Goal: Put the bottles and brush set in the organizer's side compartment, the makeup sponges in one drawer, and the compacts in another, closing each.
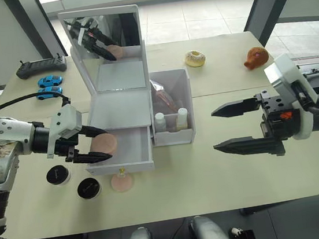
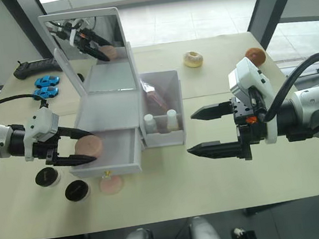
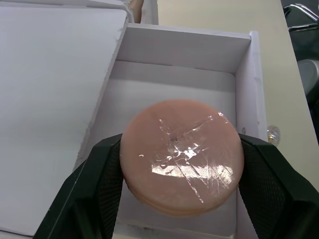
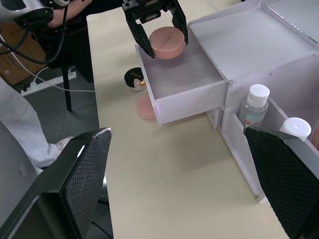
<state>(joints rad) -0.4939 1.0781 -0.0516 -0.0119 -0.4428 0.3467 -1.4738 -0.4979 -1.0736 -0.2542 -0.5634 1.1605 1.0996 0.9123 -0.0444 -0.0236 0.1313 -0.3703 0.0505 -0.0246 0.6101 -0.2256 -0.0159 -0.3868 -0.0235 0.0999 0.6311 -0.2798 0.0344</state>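
The white plastic organizer (image 1: 120, 109) stands mid-table with its upright mirror (image 1: 106, 50) at the back, its pulled-out lower drawer (image 1: 130, 152) toward the robot, and its translucent open-top side compartment (image 1: 172, 107) on its right, holding the two white-capped bottles (image 1: 171, 120) in front and the clear pouch of brushes (image 1: 162, 96) behind them. One round pink makeup sponge (image 1: 104, 144) sits between the left gripper's (image 1: 95, 145) fingers over the open drawer, the other pink sponge (image 1: 122, 182) lies on the table just before the drawer front, and the two round black compacts (image 1: 74, 181) lie left of that. Behind the organizer's left lie a black controller (image 1: 41, 67) and two blue toy cars (image 1: 48, 86); far to its right lie a ring doughnut (image 1: 195, 58) and an orange-brown toy (image 1: 255, 57), with the right gripper (image 1: 236, 126) over bare table right of the side compartment.
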